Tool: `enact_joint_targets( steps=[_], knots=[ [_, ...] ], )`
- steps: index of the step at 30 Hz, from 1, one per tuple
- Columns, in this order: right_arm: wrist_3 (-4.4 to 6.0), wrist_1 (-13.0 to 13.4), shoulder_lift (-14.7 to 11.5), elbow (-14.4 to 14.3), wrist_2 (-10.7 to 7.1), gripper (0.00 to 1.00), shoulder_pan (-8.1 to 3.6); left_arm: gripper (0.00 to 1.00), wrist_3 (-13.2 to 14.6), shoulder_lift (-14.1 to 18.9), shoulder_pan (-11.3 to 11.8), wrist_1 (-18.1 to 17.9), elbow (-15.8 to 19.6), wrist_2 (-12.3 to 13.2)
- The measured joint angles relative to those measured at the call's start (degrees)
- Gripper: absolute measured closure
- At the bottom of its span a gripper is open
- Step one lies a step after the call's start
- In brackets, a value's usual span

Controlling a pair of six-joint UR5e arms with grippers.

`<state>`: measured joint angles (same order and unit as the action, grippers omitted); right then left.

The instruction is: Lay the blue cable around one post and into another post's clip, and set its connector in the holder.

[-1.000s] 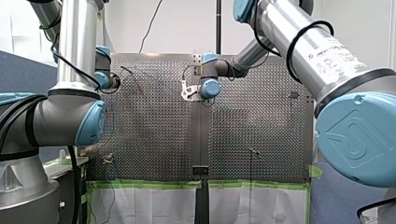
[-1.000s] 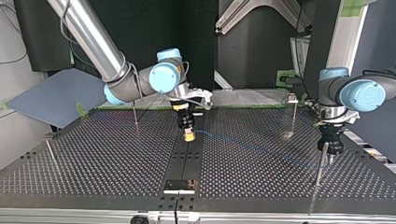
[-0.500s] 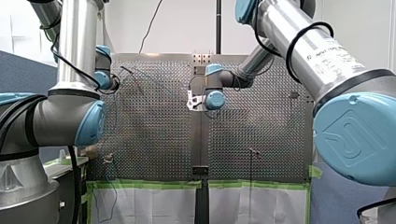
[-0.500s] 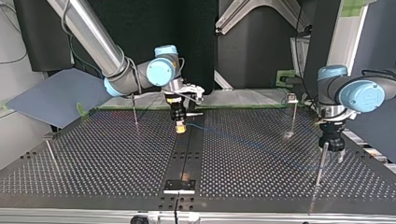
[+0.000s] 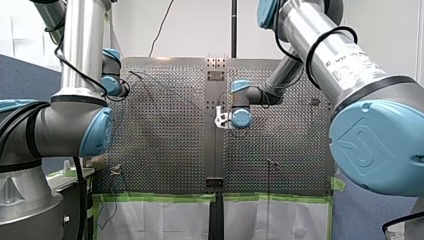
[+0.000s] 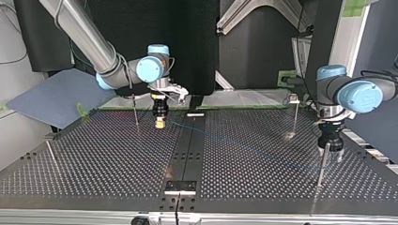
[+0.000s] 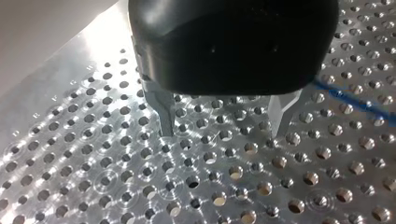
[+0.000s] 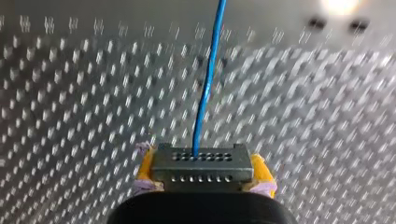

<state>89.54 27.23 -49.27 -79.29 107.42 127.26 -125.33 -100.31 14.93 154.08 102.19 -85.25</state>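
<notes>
In the right wrist view my right gripper (image 8: pixel 203 184), with yellow pads, is shut on the grey connector (image 8: pixel 203 164). The blue cable (image 8: pixel 208 74) runs straight ahead from the connector. In the top view this gripper (image 6: pixel 160 123) hangs just above the table, left of the dark centre strip. The blue cable (image 6: pixel 253 149) trails across the table toward a thin post (image 6: pixel 321 165) at the right. My left gripper (image 6: pixel 331 153) hovers beside that post's top. In its wrist view my left gripper (image 7: pixel 223 134) is open with nothing between its metal fingers (image 7: pixel 164 114). The cable (image 7: pixel 351 99) passes beside it.
A post with a clip (image 6: pixel 294 111) stands at the back right and a thin post (image 6: pixel 135 110) beside my right gripper. Another post (image 6: pixel 51 155) stands at the far left. A small black holder plate (image 6: pixel 180 186) sits on the centre strip by the near edge, another (image 6: pixel 195 114) at the back.
My right arm has carried the connector toward the top view's left and farther back, across the centre strip. My left gripper has opened beside the right-hand post.
</notes>
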Motion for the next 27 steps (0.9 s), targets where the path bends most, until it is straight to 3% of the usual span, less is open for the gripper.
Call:
enact_joint_targets(
  steps=[4,12,16,21,27],
  knots=[
    [0.83,1.89,0.00,-1.89,1.90,1.00,-1.24,0.01,0.00,0.00,-0.25,0.00,0.00,-0.04],
    [4.33,5.81,0.02,-5.79,5.69,1.00,-4.80,0.01,0.05,0.00,-0.66,0.00,0.00,-0.43],
    [5.29,7.66,0.05,-7.64,5.85,1.00,-6.64,0.01,0.05,0.00,-0.76,0.00,0.00,-0.45],
    [5.91,10.80,0.18,-10.80,5.90,1.00,-9.79,0.01,0.08,0.00,-0.86,0.01,0.00,-0.46],
    [7.19,14.03,2.00,-14.02,7.66,1.00,-13.01,0.01,0.09,0.00,-0.88,0.01,0.00,-0.48]
  ],
)
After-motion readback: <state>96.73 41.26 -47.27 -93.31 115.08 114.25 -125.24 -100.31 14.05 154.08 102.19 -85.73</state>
